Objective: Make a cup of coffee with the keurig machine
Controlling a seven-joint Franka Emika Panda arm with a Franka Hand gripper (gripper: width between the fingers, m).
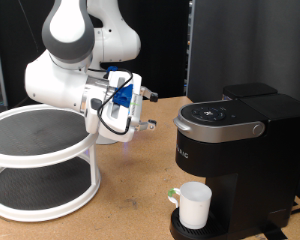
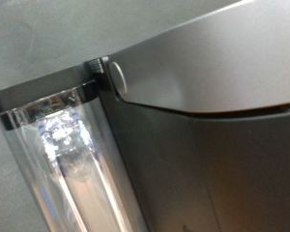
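Note:
The keurig machine (image 1: 245,135) stands black and boxy at the exterior view's right, its silver-rimmed top lid (image 1: 220,118) down. The white cup (image 1: 195,205) sits on the round drip tray at the machine's base, under the spout, with a hint of green by its handle. My gripper (image 1: 147,125) hangs in the air to the left of the lid, at about lid height, fingers pointing towards the machine and a short gap away from it. The wrist view is filled by the machine's black body (image 2: 213,116) and a clear, shiny part (image 2: 58,155) beside it; no fingers show there.
A white two-tier round shelf (image 1: 40,165) stands at the exterior view's left on the wooden table (image 1: 130,210). A dark panel (image 1: 240,45) rises behind the machine. The white arm (image 1: 75,70) reaches over the shelf.

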